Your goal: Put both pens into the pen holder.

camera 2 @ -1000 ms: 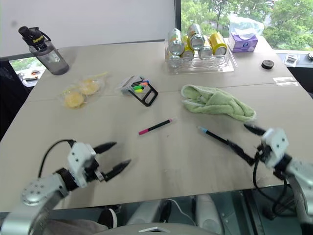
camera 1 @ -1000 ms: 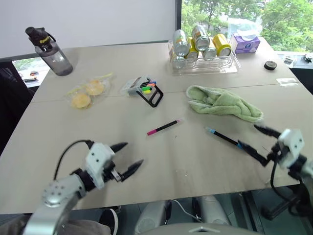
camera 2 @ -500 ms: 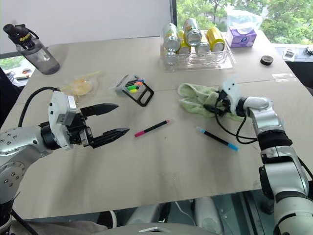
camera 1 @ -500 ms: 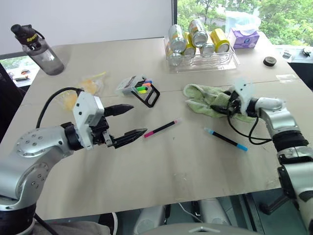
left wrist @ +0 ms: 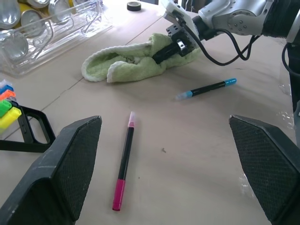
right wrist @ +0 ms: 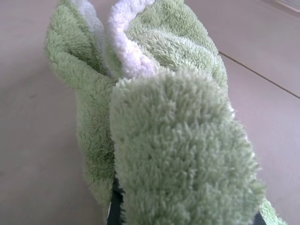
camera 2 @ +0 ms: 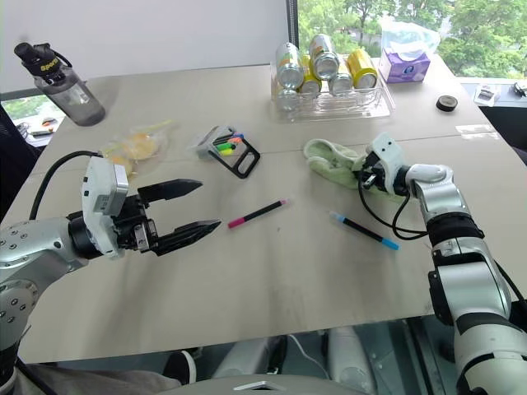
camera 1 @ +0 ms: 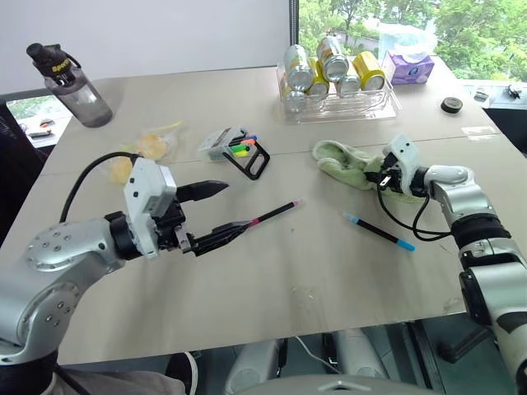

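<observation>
Right gripper [camera 2: 368, 175] advanced from table's near edge, now clamped on green towel [left wrist: 136, 58] | left gripper [camera 2: 188, 209] raised, jaws wide, empty | pink-ended pen [camera 2: 258, 213] just beyond its fingertips, bare tabletop around | blue-ended pen [camera 2: 364, 230] near towel, apart | pen holder [camera 2: 233, 149] mid-table, unobstructed

Matt table, fleecy cloth, shiny cans and plastic

The table [camera 1: 329, 271] is smooth and matt, with a thin seam. The green cloth [right wrist: 178, 140], bunched round the right gripper [camera 2: 368, 175], is thick, fluffy fleece with a white edge. The pens [left wrist: 124, 161] near the left gripper [camera 1: 216, 212] have smooth black plastic barrels. Beyond them, the cans [camera 1: 333, 62] are glossy metal in a clear, shiny plastic tray [camera 1: 342, 111]. The left gripper's fingers [left wrist: 70, 159] are matt black with finely textured pads.
</observation>
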Available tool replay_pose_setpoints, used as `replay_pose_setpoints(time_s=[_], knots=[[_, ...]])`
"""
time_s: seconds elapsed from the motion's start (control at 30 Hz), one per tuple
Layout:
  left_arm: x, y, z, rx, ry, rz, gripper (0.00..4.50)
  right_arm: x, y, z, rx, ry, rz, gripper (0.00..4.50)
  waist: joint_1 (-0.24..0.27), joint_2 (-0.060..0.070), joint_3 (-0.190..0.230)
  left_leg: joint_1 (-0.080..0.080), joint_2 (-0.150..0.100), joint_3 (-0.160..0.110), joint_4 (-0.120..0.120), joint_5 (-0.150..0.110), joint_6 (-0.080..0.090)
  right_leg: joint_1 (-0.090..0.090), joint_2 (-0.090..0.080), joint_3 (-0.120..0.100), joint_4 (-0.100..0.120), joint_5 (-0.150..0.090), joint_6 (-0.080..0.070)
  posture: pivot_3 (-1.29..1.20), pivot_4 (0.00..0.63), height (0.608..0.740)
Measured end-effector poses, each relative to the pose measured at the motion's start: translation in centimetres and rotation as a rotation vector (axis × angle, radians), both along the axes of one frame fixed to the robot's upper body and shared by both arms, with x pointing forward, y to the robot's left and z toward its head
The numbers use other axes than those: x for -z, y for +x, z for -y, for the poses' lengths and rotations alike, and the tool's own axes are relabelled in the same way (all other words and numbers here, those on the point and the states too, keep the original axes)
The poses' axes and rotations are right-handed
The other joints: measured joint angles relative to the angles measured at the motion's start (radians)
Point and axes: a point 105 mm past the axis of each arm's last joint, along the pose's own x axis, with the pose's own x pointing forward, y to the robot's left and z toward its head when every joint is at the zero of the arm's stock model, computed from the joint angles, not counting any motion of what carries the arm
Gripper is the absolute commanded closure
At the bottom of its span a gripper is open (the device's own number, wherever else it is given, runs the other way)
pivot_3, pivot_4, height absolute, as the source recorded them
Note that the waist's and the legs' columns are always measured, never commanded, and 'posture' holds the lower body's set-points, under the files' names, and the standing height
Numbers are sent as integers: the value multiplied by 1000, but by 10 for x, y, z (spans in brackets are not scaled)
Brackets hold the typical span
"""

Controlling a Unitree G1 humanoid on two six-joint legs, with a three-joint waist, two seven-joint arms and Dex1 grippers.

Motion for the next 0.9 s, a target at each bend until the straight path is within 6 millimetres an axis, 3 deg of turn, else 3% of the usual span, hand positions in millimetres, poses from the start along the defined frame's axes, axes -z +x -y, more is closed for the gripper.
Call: replay_pose_setpoints(time_s=[0.13,0.23,0.3,0.33,0.37,0.4,0.47,0.53,0.57,0.7,0.8,0.87,0.9], knots=[[-5,6,5,29,-9,13,0,-7,-11,35,100,50,-12,4382,9,1,0,-3,0,0,0,0,0,-2,0,0,-2,0,0,0,150,740],[-12,10,15,70,-18,37,0,-24,-22,78,224,39,25,4382,15,1,1,-6,0,1,0,0,0,-5,0,1,-1,0,0,0,150,740],[-17,12,27,117,-47,57,0,-37,-35,120,344,16,64,3307,19,1,1,-7,0,1,0,0,0,-6,0,1,-1,0,0,0,150,740],[-18,13,31,129,-59,61,0,-40,-40,134,386,2,74,3018,18,1,1,-7,0,2,0,0,0,-7,0,2,-1,0,0,0,150,740],[-19,15,37,149,-72,63,0,-42,-47,150,430,-18,75,2311,18,1,0,-7,0,3,0,0,0,-7,0,2,0,0,0,0,150,740],[-19,15,40,161,-79,63,0,-44,-51,161,461,-34,75,2058,18,1,0,-7,0,3,0,0,0,-7,0,3,0,0,0,0,150,740],[-17,17,48,185,-87,60,0,-45,-63,182,522,-67,72,1071,14,1,0,-6,0,7,0,0,0,-7,1,6,2,0,0,0,150,740],[-15,19,51,194,-89,52,0,-44,-69,193,559,-92,66,136,1,1,0,-3,1,11,0,0,0,-8,1,11,5,0,0,0,150,740],[-14,20,53,200,-92,50,0,-41,-72,198,578,-106,55,38,-8,1,1,-2,1,13,0,0,0,-8,2,13,7,0,0,0,150,740],[-12,19,55,211,-86,52,0,-41,-77,207,604,-129,46,38,-17,1,1,2,2,18,0,0,0,-7,3,17,11,0,0,0,150,740],[-12,18,55,219,-84,56,0,-60,-77,210,610,-130,108,38,-15,1,1,1,2,18,2,0,0,-7,3,16,12,0,0,0,150,740],[-10,18,55,219,-82,51,0,-79,-73,195,546,-86,162,38,-16,1,1,1,2,18,2,0,0,-7,3,16,11,0,0,0,150,740],[-10,18,54,217,-80,51,0,-91,-72,179,468,-57,194,38,-15,1,1,1,3,17,2,0,0,-7,3,16,11,0,1,0,150,740]])
